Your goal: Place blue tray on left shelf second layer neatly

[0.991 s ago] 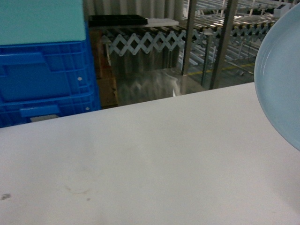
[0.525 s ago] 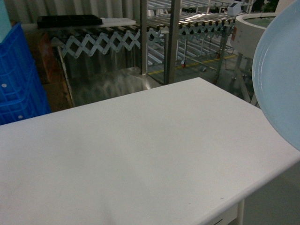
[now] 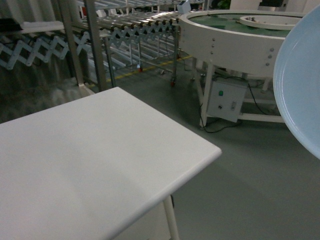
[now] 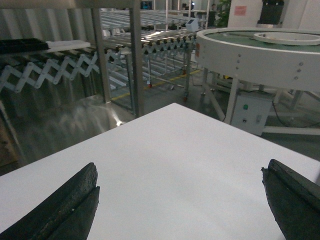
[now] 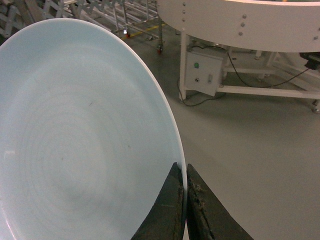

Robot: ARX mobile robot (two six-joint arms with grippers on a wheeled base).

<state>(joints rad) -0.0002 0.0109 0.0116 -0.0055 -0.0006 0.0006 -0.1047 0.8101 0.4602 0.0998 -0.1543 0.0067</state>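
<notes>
Your right tool (image 5: 183, 200) is pinched shut on the rim of the blue tray (image 5: 85, 135), which is held up off the worktop (image 3: 95, 165) and tilted on edge at the right of the head view. Only a thin bite of rim sits between the fingers, so I'd judge that grip marginal: a smooth plastic edge can pivot or slide out if you swing or brake hard.

Your left tool (image 4: 180, 200) is spread wide and empty, hovering over the worktop.

A roller conveyor (image 3: 95, 45), with steel uprights and roller rails, stands beyond the worktop's far edge, well apart from the tray. I can't tell from here which tier of the left shelf is the second layer, so confirm before you commit.

Risks as I see them:
- Tray slips or rotates in the pinch during transit.
- Tray edge clips a shelf upright going in, since it's carried tilted.
- Released at an angle, it could roll off rather than sit neatly.
- The round conveyor (image 3: 235, 35) and its control box (image 3: 225, 100) sit close on the right; watch the clearance.
</notes>
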